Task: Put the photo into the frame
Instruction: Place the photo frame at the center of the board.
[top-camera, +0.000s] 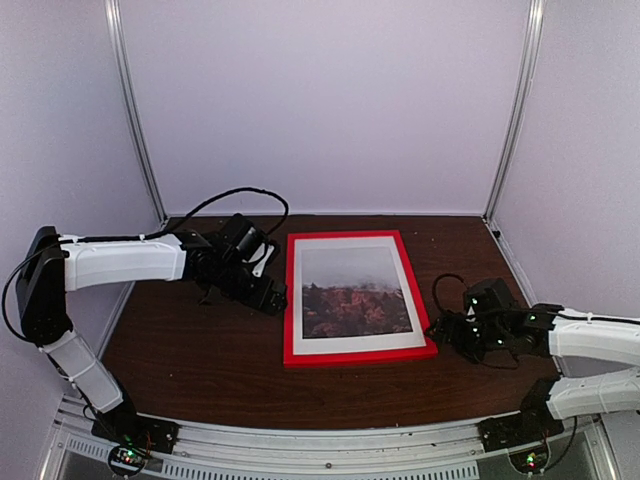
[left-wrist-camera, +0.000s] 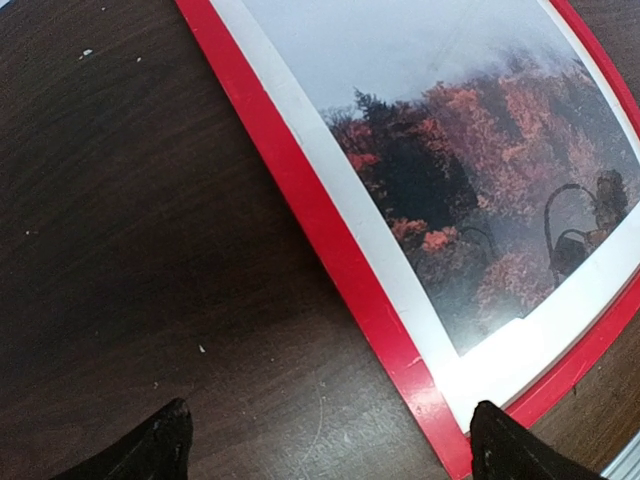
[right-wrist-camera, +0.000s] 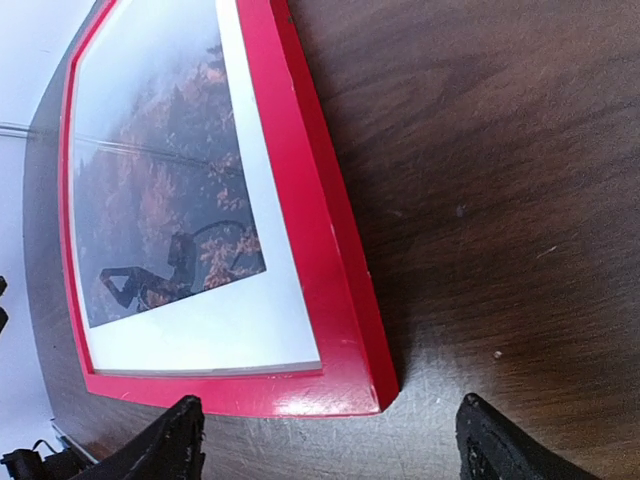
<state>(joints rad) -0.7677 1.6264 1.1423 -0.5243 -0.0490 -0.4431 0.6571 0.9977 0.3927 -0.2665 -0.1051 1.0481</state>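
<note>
The red frame (top-camera: 345, 353) lies flat, front up, in the middle of the brown table. The photo (top-camera: 355, 293), grey sky over red-orange trees, sits inside it within a white mat (top-camera: 400, 330). My left gripper (top-camera: 275, 297) hovers at the frame's left rail (left-wrist-camera: 330, 250), open, gripping nothing (left-wrist-camera: 332, 412); the photo (left-wrist-camera: 470, 170) is close ahead. My right gripper (top-camera: 440, 330) stands open just off the frame's near right corner (right-wrist-camera: 375, 385), its fingers apart and empty (right-wrist-camera: 330, 405). The photo (right-wrist-camera: 150, 180) and mat (right-wrist-camera: 240, 320) fill the left of that view.
Bare dark wood table (top-camera: 200, 360) surrounds the frame. Pale walls with metal corner posts (top-camera: 140, 120) close in the back and sides. A black cable (top-camera: 240, 195) loops above the left arm, and another (top-camera: 445, 285) curls by the right gripper.
</note>
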